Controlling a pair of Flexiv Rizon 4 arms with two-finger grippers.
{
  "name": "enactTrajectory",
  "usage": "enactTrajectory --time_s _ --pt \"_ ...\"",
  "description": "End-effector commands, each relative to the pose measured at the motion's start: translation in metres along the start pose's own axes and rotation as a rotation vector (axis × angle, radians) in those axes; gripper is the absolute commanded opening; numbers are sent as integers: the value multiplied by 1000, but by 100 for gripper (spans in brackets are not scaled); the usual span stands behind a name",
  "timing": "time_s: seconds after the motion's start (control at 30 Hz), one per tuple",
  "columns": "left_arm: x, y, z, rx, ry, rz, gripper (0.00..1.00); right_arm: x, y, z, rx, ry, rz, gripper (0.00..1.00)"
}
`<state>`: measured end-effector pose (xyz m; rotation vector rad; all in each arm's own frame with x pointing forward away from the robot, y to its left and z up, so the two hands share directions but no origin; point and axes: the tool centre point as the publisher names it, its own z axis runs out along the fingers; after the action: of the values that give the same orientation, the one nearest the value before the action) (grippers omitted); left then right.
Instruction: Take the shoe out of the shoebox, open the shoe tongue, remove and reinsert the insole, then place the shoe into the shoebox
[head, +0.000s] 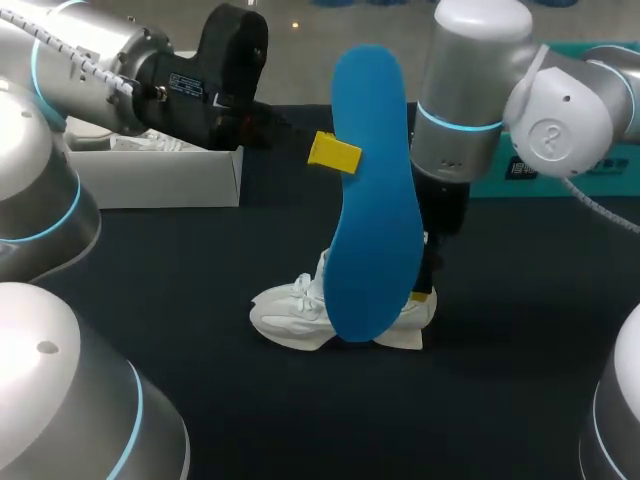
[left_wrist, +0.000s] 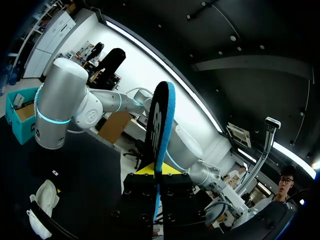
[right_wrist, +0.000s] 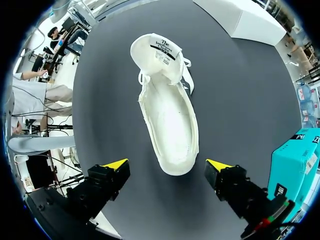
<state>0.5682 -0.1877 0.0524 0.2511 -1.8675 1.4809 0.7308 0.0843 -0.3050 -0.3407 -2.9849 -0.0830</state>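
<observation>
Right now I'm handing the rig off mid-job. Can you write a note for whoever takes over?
Left gripper: shut on the blue foam insole, holding it upright in the air over the table.
Right gripper: open, straddling the heel of the white fabric shoe without touching it.
The shoe lies on the dark table with its tongue folded open and no insole inside. The white cardboard shoebox sits at the table's far left.
Done: shoe out, tongue opened, insole removed.
Left: reinsert the insole, then put the shoe back in the shoebox.
</observation>
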Motion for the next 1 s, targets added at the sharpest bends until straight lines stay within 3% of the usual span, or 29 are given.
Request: enactTrajectory --time_s 0.03,0.43,0.7,1.0 --pt "-1 0 1 -1 1 0 0 0 0 1 2 -1 1 100" --pt "-1 0 1 -1 1 0 0 0 0 1 2 -1 1 100" --pt "-1 0 1 -1 1 0 0 -44 40 20 2 -25 -8 100" --pt "-1 0 1 -1 1 0 0 -70 72 46 6 -33 -61 100"
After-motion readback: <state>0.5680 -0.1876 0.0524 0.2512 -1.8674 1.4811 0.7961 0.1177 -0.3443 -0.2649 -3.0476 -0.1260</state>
